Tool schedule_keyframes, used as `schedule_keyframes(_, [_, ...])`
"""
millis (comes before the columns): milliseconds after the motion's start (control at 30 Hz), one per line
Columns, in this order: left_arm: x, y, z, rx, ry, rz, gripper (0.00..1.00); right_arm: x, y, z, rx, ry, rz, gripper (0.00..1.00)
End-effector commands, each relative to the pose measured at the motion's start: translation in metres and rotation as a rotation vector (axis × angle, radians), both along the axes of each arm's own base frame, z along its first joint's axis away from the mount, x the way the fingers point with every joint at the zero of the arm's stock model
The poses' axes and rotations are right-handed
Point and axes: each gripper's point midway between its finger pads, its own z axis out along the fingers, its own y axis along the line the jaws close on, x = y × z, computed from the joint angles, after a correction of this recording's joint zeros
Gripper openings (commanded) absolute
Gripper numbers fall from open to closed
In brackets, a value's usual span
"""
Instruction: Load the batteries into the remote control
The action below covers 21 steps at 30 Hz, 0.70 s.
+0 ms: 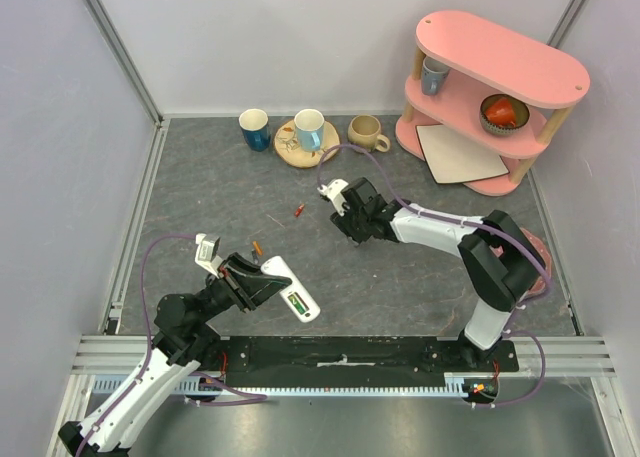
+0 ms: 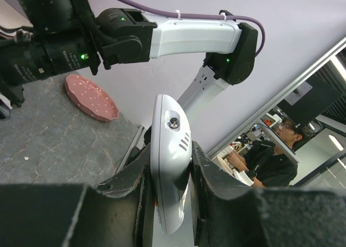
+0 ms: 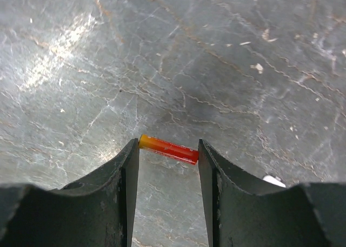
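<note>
red-orange battery [image 3: 168,149], ends pinched by right gripper [image 3: 168,156], grey mat [image 3: 227,52] beneath

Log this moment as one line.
left gripper: shut on remote control | right gripper: closed end-to-end on red-orange battery | table: spare battery loose

Grey marbled tabletop [image 1: 420,277], plain pale lavender walls [image 1: 300,37] all round, aluminium rails [image 1: 135,222] along the edges. Pink two-tier shelf [image 1: 500,62] sits far right. Soft glare up top.
</note>
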Motion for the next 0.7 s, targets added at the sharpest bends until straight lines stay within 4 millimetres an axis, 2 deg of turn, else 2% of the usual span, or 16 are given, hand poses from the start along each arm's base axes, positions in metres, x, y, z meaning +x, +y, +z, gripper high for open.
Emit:
schedule_keyframes(0, [0.001, -0.001, -0.021, -0.010, -0.008, -0.005, 0.02, -0.001, 0.007, -0.010, -0.040, -0.011, 0.158, 0.35])
schedule_keyframes(133, [0.001, -0.001, -0.020, -0.011, -0.013, -0.004, 0.02, -0.001, 0.003, -0.019, -0.076, 0.006, 0.170, 0.36])
schedule_keyframes(233, [0.000, -0.001, -0.019, -0.012, -0.015, -0.004, 0.02, -0.006, -0.005, -0.034, -0.123, 0.043, 0.162, 0.39])
schedule_keyframes(300, [-0.001, -0.001, -0.019, -0.011, -0.017, -0.008, 0.02, -0.011, -0.008, -0.044, -0.133, 0.072, 0.149, 0.47])
schedule_keyframes(433, [0.000, -0.001, -0.019, -0.008, -0.013, -0.008, 0.02, -0.014, -0.005, -0.046, -0.104, 0.093, 0.125, 0.59])
schedule_keyframes(667, [-0.002, -0.001, -0.019, -0.005, -0.010, -0.016, 0.02, -0.011, -0.001, -0.031, -0.051, 0.069, 0.071, 0.84])
